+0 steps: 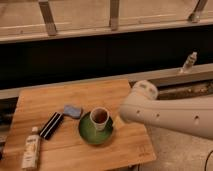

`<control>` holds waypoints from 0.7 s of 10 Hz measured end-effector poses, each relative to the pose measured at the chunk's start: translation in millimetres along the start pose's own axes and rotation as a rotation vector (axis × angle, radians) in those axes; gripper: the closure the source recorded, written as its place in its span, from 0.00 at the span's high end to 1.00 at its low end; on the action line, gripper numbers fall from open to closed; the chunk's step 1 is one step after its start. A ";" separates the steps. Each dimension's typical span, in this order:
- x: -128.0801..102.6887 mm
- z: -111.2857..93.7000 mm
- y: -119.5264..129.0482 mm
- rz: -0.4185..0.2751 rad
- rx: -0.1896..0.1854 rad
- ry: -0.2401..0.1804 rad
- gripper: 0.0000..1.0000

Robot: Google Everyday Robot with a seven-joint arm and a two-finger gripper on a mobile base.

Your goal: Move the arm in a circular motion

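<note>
The arm [170, 116] is a thick cream-white tube that reaches in from the right edge. It ends in a rounded joint cap [144, 90] over the right side of the wooden table [45, 102]. The joint hangs just right of a cup [99, 118] standing in a green bowl [87, 134]. Only a bit of the gripper is in view, just below and left of the joint.
On the table lie a blue-grey sponge [72, 110], a black flat bar [51, 125] and a white bottle [31, 150] on its side at the front left. A small pale bottle-like object [189, 62] stands on the ledge at the right. A dark wall runs behind the table.
</note>
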 end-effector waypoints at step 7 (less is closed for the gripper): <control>-78.6 16.3 -38.3 -0.107 0.063 -0.013 0.80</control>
